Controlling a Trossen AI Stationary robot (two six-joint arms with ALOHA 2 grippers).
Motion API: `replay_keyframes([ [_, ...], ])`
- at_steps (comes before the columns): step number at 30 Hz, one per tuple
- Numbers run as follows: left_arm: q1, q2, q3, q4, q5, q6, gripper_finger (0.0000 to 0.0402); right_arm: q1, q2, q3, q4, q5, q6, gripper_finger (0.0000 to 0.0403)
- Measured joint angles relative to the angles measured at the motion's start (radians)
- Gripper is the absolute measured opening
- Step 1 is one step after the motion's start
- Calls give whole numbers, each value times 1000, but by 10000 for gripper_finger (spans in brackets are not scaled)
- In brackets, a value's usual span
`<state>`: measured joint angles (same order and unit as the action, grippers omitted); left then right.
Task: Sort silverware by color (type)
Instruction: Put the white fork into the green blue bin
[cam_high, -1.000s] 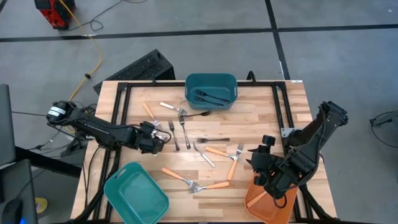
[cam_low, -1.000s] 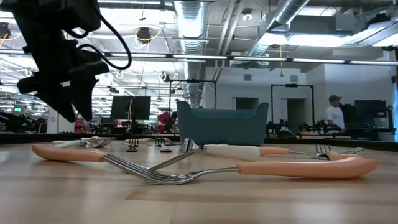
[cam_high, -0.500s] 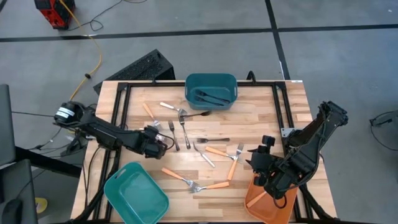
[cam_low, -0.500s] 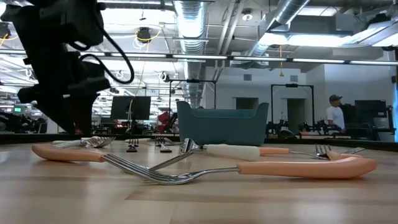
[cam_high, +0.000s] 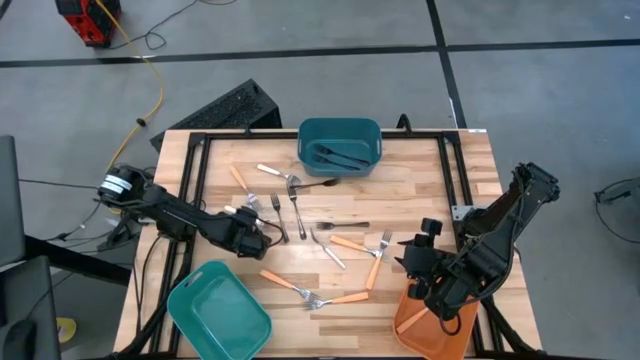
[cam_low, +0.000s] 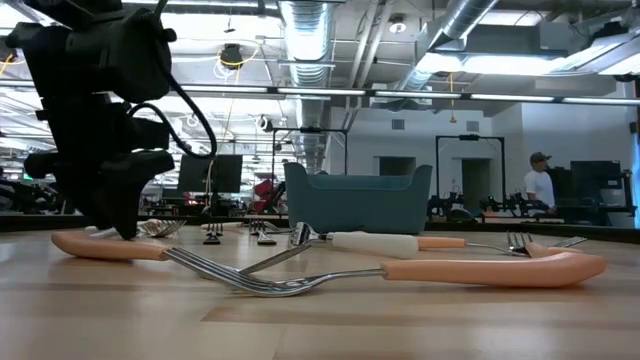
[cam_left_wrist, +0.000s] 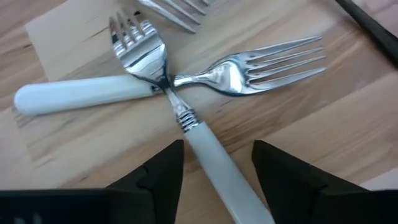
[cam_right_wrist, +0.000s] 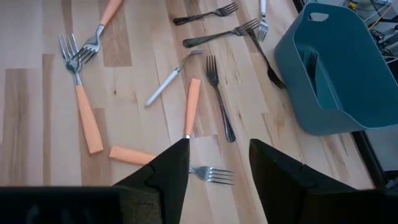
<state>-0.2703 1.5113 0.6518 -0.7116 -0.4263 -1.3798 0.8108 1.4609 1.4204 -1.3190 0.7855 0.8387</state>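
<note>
Left gripper (cam_left_wrist: 214, 180) low near the worktop's (cam_high: 470, 190) left edge, fingers parted and empty, straddling a white-handled fork (cam_left_wrist: 205, 146) whose handle runs lengthwise between them; right arm waits.

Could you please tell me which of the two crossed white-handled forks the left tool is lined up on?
The left tool straddles the white-handled fork whose handle runs back between its fingers; the other white-handled fork lies crosswise, handle off to the side.

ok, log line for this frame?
left tool: open, straddling white-handled fork | right tool: open, idle above orange bin | dark forks in teal bin
</note>
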Motion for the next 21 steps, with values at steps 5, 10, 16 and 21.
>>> replay_keyframes([
  [5,0,9,0,18,4,19,130,0,0,0,10,-1,0,193],
  [10,0,11,-1,31,8,33,78,0,0,0,17,-1,-1,193],
  [16,0,11,-2,35,8,48,32,0,0,0,19,-1,-1,193],
  [21,-11,-2,-2,40,4,47,31,0,0,0,19,-1,-1,193],
])
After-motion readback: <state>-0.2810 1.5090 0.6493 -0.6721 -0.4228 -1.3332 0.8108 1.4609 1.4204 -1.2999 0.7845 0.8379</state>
